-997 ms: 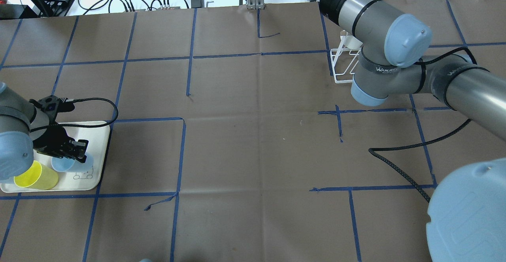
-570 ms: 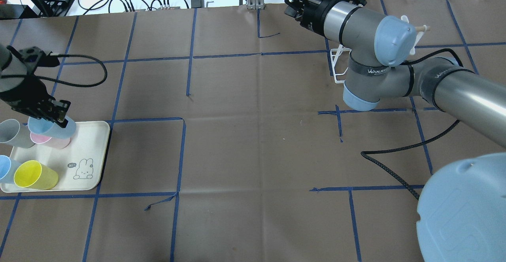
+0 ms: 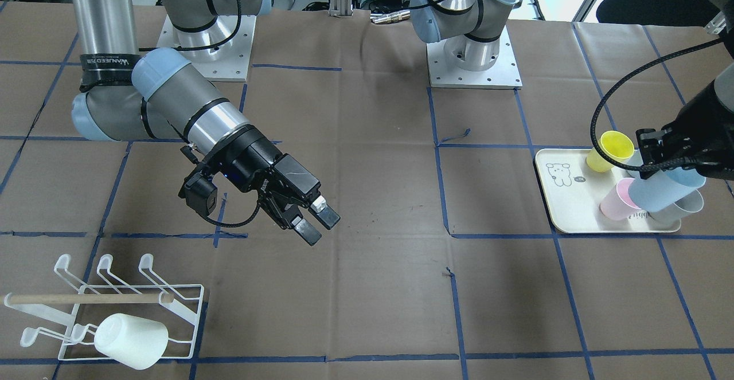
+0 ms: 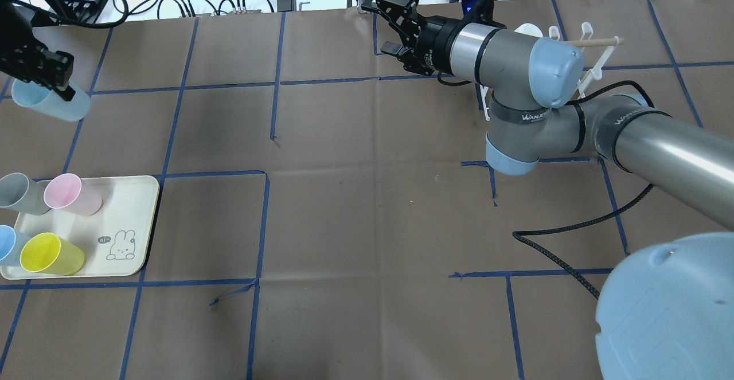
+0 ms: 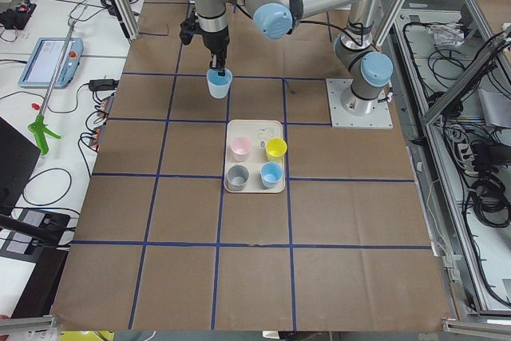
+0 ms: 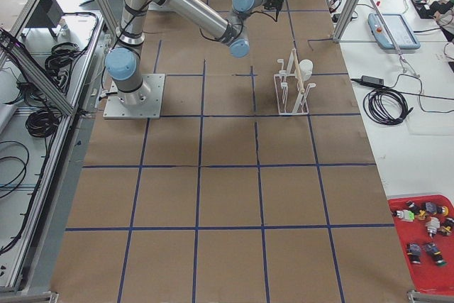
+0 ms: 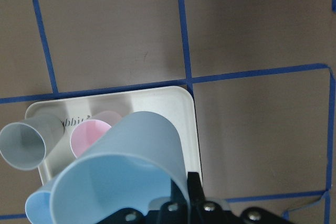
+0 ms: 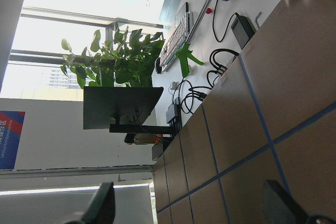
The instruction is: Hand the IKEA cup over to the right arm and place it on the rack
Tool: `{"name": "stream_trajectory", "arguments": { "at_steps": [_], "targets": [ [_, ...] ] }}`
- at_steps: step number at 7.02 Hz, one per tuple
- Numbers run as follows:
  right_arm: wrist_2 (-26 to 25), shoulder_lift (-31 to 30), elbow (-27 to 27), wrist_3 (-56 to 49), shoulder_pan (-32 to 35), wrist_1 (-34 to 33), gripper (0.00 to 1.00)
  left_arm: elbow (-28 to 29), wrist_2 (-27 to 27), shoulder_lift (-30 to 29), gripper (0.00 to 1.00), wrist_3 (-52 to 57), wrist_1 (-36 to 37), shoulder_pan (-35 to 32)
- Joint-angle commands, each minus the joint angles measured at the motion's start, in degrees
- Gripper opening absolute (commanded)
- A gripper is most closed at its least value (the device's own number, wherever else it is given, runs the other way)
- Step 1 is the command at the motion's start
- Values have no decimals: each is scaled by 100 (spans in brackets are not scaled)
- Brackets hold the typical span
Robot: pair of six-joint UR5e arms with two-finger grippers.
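Where it hangs, left end effector (image 4: 60, 78) clamps cup (image 4: 46, 102).

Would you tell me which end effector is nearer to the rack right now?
Right. The right end effector hovers open a little way from the rack, toward mid-table; the left end effector holds a blue cup near the tray at the table's opposite end.

Black band (image 4: 524, 117) on the right arm (image 4: 659, 145): white lettering, legible as "WANU…", remainder unclear.
Cream tray (image 4: 143, 219): speech bubble (image 4: 104, 240) beside the rabbit drawing (image 4: 121, 249) reads "hi~".
Left wrist view, same tray: printed letters (image 7: 74, 122) read "bbit", start hidden.
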Motion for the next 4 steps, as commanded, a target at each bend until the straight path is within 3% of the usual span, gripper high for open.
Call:
{"name": "stream_trajectory", "arguments": {
  "at_steps": [1,2,4],
  "targets": [
    [-547,-3,177,876,234,-648,99,284,-1170,-364,0,120,619,-161],
    [-915,6,178,1273,375,-876,99,135,-1569,-400,0,225,1051,-170],
    [-980,49,187,1531,402,-878,100,-425,-2281,-401,0,410,2209,-214]
  ]
}}
